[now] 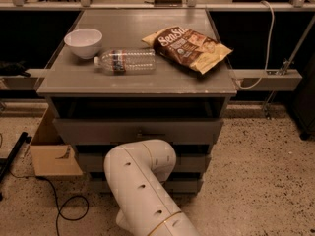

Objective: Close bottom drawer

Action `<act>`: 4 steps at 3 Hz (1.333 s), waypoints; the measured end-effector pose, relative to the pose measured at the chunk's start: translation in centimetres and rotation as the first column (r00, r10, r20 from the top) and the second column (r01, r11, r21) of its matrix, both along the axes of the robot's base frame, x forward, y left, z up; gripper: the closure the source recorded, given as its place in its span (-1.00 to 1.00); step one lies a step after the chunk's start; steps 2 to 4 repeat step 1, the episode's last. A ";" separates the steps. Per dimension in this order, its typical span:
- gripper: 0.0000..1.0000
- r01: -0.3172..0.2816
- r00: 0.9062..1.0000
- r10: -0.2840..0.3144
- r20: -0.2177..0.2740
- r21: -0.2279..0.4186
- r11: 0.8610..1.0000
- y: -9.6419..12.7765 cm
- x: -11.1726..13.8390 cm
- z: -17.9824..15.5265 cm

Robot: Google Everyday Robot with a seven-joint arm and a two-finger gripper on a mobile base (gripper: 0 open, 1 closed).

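The bottom drawer (pixel 191 185) is seen lowest in the grey cabinet (pixel 147 82), partly covered by the white arm (pixel 140 181) — the gripper is hidden behind it, so its state cannot be told.

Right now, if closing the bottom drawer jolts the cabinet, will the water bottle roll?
Probably: the water bottle lies on its side, unblocked front and back. It looks see-through, perhaps empty and light. The gripper is hidden behind the arm, low before the cabinet.
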State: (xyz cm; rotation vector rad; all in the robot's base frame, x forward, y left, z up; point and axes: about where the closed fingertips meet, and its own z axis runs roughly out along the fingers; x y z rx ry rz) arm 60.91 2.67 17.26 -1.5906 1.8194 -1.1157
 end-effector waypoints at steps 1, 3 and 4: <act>-1.00 0.000 1.000 0.000 0.000 0.000 1.000 0.0 0.0 0.0; -1.00 0.000 1.000 0.000 0.000 0.000 1.000 0.0 0.0 0.0; -1.00 0.000 1.000 0.000 0.000 0.000 1.000 0.0 0.0 0.0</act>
